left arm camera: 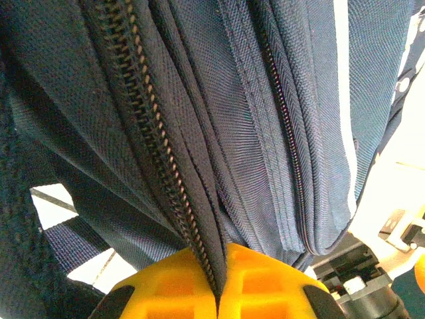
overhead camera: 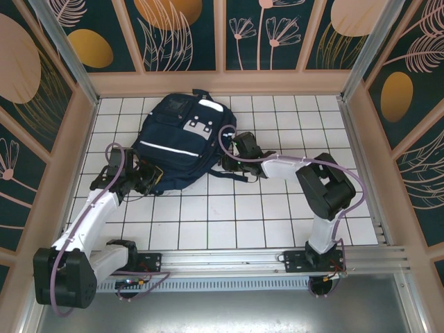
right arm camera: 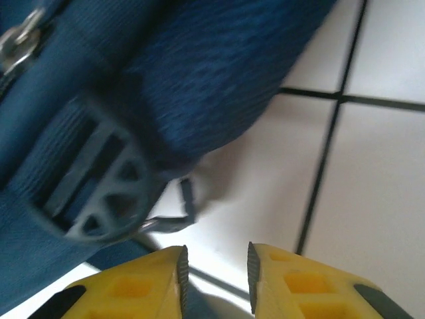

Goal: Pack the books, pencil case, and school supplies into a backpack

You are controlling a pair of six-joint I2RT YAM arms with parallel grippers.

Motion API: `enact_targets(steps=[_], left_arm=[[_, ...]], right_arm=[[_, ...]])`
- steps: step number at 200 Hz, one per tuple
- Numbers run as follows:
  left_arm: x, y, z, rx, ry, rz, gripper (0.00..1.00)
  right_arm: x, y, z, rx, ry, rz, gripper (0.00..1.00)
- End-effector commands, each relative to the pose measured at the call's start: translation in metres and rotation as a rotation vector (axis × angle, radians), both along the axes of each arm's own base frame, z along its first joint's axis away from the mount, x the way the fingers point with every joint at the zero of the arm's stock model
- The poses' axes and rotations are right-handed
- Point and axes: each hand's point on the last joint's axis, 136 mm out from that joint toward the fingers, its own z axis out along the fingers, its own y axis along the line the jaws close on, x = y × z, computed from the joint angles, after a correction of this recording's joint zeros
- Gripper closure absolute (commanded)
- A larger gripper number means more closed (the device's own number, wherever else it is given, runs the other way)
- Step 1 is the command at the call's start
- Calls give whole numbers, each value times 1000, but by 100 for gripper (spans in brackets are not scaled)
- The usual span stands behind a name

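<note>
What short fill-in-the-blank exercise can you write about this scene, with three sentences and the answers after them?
1. The left gripper pinches the backpack fabric right beside a ____.
2. The right gripper is ____, with nothing between its fingers.
3. Close to the right gripper, the backpack carries a grey ____.
Missing words: zipper; open; buckle.

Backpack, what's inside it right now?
No contents can be seen. The backpack lies on the tiled table, and in the left wrist view its zipper looks closed where the left gripper pinches the fabric. The navy cloth hides whatever is inside.
</note>
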Motion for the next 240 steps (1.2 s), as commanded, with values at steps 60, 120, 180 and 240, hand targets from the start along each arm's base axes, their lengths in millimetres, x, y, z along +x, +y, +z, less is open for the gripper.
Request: enact_targets(steps=[60, 120, 180, 240], left_arm=[[21, 1, 27, 9, -102, 8, 100], [18, 2, 28, 15, -102, 15, 100], [19, 3, 27, 25, -99, 9, 100], [26, 4, 27, 47, -103, 2, 100]], right_arm=[[8, 34, -11, 63, -34, 40, 68], [24, 24, -12, 44, -64, -40, 100], [52, -23, -15, 4, -54, -210, 100], [37, -12, -1, 70, -63, -86, 93]])
